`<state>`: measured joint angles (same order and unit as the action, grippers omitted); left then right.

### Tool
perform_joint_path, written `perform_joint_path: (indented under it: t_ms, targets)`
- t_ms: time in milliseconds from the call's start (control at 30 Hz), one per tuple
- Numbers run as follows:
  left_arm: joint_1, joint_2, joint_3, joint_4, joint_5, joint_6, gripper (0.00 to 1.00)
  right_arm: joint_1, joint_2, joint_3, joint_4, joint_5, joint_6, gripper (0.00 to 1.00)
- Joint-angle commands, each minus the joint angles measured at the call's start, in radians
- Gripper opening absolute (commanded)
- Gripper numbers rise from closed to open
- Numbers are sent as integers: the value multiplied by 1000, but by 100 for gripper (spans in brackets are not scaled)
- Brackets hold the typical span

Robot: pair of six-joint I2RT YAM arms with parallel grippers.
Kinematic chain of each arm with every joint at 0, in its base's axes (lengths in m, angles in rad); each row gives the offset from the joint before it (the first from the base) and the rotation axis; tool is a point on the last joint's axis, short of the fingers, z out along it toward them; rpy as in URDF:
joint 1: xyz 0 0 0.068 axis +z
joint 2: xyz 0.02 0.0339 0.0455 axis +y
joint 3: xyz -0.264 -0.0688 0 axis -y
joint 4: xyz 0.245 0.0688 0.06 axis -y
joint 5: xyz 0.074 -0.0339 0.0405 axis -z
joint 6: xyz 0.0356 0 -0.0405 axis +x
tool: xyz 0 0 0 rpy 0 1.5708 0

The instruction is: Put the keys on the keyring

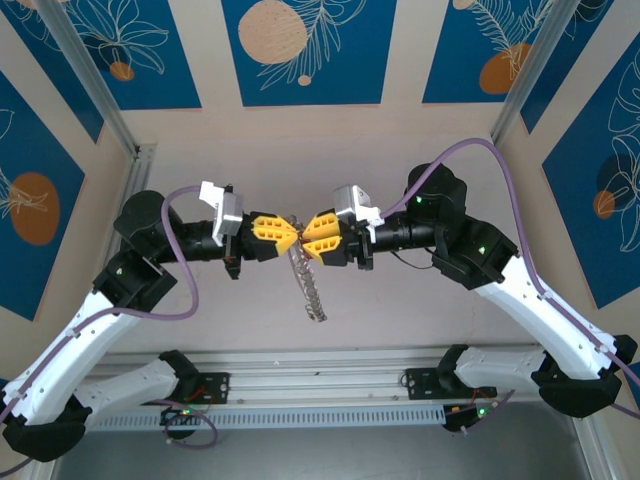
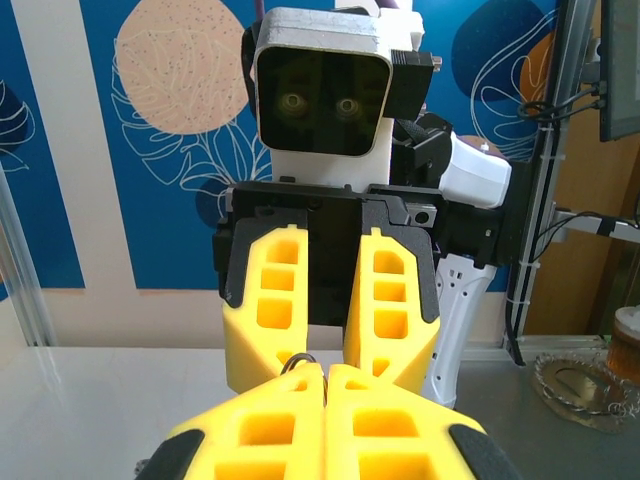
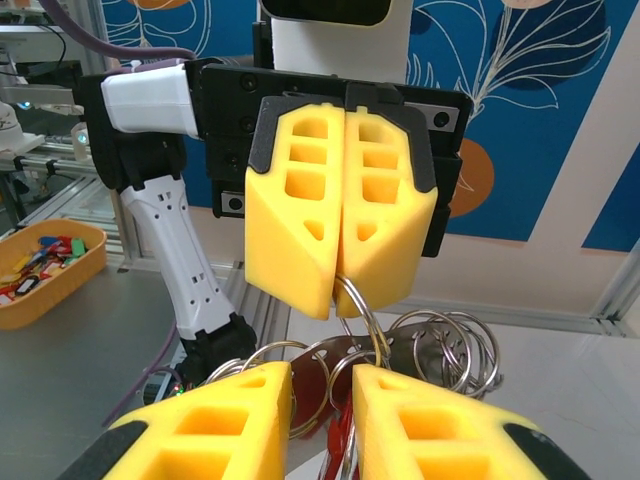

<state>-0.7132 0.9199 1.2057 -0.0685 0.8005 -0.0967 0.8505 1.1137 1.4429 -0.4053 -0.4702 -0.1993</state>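
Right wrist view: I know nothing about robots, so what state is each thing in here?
Thin silver metal keyring: hanging, pinched at its top.
Left gripper with yellow foam fingers: shut on the keyring.
Right gripper with yellow foam fingers: jaws apart, gripping nothing that I can see.
Red key head: hanging in the right gripper's gap.
Orange plastic tray: resting on the table, holding loose coloured keys.

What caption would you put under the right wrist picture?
Left gripper pinches the keyring, a red key hanging between the right gripper's parted fingers.
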Motion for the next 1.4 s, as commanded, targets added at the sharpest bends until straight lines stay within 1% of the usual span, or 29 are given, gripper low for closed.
perform_joint_path:
  t_ms: [0,333,733,867,1033,1267,1367]
  targets:
    - [4,-10,36,-9,21,19,0,-8,-16,4,54,42,20,24]
    - [4,-18,54,-57,23,46,0,-29,-15,22,26,63,13,25]
    - [4,-9,54,-43,28,37,0,-16,-2,27,21,-65,-8,24]
    - [3,-5,52,-32,33,30,0,-10,3,29,5,-65,-22,18]
    - [3,0,51,-27,32,25,0,-9,17,39,-11,-86,-27,16]
    - [4,11,45,-22,30,27,0,-9,32,55,-28,-99,-47,0]
    - [4,7,44,-30,16,35,0,-8,31,71,-57,-79,-65,0]
